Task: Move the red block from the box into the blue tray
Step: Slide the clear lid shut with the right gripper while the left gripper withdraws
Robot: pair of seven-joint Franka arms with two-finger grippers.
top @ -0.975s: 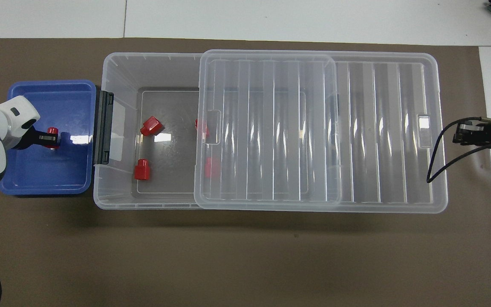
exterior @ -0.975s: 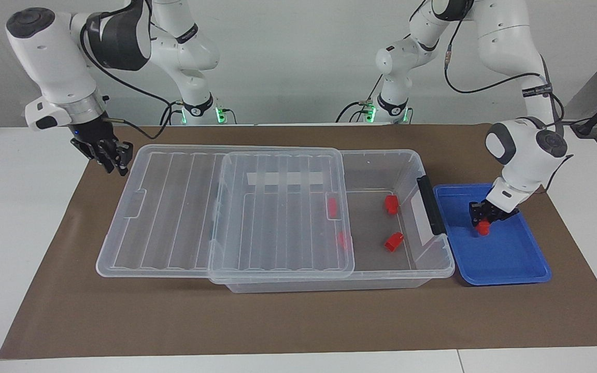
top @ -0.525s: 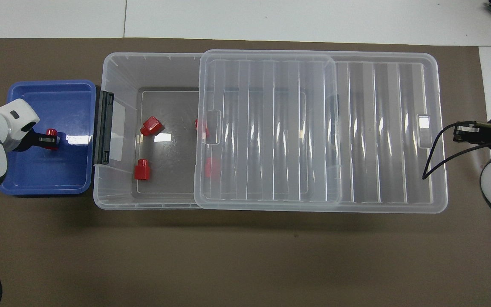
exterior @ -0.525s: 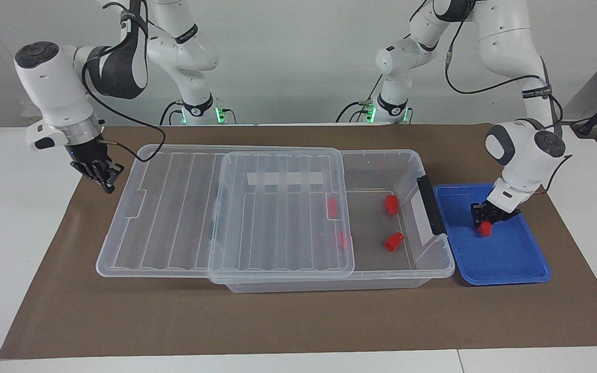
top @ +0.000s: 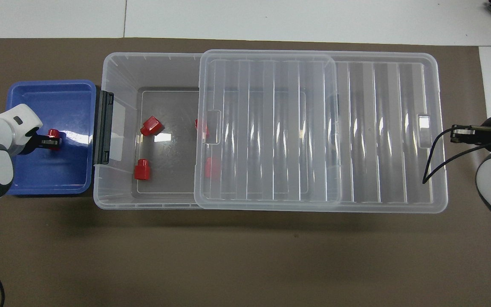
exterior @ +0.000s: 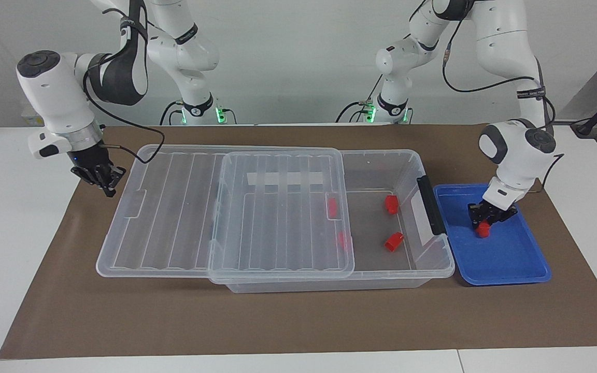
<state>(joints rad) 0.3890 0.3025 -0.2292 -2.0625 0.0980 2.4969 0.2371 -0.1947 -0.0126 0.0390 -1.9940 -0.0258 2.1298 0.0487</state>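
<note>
The blue tray [exterior: 511, 259] lies on the mat against the box's clip end, toward the left arm's end of the table. My left gripper [exterior: 483, 224] is down inside it, shut on a red block [exterior: 482, 229] that sits low at the tray floor; it also shows in the overhead view [top: 53, 139]. The clear box [exterior: 423, 166] has its ribbed lid [exterior: 278, 217] slid toward the right arm's end. Two red blocks [exterior: 392, 204] [exterior: 394, 241] lie in the uncovered part, two more [exterior: 332, 206] [exterior: 343, 239] under the lid's edge. My right gripper [exterior: 102, 178] hangs over the mat beside the lid's end.
The dark grey clip [exterior: 430, 204] stands on the box wall next to the tray. The lid overhangs the box toward the right arm's end. A brown mat [exterior: 278, 321] covers the table, bare on the side of the box farther from the robots.
My right gripper has moved lower over the mat. My left arm's wrist has shifted a little; its gripper and the block stay in the tray.
</note>
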